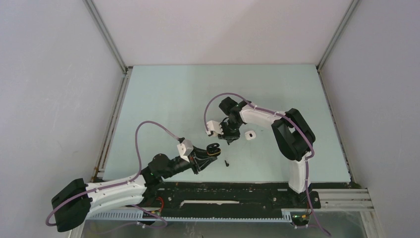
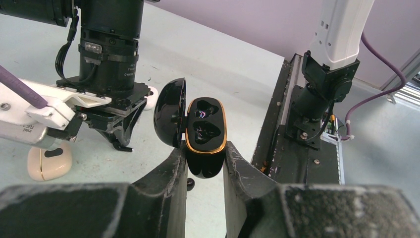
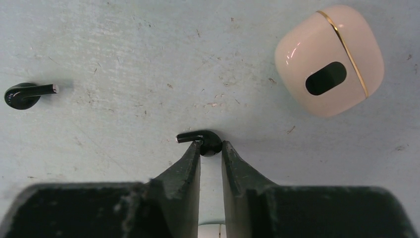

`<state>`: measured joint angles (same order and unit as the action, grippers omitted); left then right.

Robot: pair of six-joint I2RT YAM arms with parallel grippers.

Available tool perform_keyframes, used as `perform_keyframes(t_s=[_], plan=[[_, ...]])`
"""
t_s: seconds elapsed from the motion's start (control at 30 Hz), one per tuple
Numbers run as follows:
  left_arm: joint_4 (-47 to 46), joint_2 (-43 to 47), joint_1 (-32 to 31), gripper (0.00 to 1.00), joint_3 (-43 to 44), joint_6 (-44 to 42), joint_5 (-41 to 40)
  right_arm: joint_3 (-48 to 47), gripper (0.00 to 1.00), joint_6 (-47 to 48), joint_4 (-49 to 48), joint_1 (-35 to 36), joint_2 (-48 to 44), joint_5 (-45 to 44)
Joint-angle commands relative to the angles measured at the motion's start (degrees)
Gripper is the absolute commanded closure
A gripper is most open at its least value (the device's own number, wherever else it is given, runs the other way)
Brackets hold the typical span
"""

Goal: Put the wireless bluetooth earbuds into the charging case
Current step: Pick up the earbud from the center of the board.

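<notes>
The pale blue-green table is scuffed and speckled under my right claw. Its fingers stand narrowly apart on either side of the rounded head of a black earbud, which lies flat on the table just at their tips. I cannot tell whether they already pinch it. My left claw is clamped on the black charging case, whose lid hangs open at 9 o'clock and whose two gold-rimmed wells are empty.

My worry is the hold. I flank only the smooth round head, so the bud may squirt forward toward 12 o'clock or spin between the pads. A spun bud would meet its well at the wrong angle. The open lid might also swing in the way.

In the right wrist view the earbud's long axis runs 9 to 3 o'clock, across my fingers, with the stem pointing to 9. A second black earbud lies well apart at 9 o'clock on the same axis, stem pointing to 3. A pale case sits shut at 1 o'clock.
</notes>
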<state>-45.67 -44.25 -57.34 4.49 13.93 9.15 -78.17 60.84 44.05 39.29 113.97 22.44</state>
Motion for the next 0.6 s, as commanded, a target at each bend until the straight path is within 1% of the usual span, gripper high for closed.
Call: perform_keyframes(t_s=[0.0, 0.17, 0.37, 0.57], plan=[[-1.06, 0.08, 0.23, 1.00, -0.03, -1.14, -0.12, -1.00, 0.83, -1.28, 1.54, -0.38, 0.83, 0.45], [-0.69, -0.15, 0.29, 1.00, 0.27, -1.45, 0.14, 0.29, 0.91, -3.62, 1.30, -2.90, -3.49, 2.41], [-1.40, -2.13, 0.30, 1.00, 1.03, -1.79, 0.77, 4.25, 0.93, -8.11, -0.66, -5.56, -13.94, 7.10], [-3.01, -4.77, 0.27, 1.00, 1.71, -1.05, -0.16, 8.62, 0.93, -12.98, -4.15, -6.47, -25.22, 7.83]])
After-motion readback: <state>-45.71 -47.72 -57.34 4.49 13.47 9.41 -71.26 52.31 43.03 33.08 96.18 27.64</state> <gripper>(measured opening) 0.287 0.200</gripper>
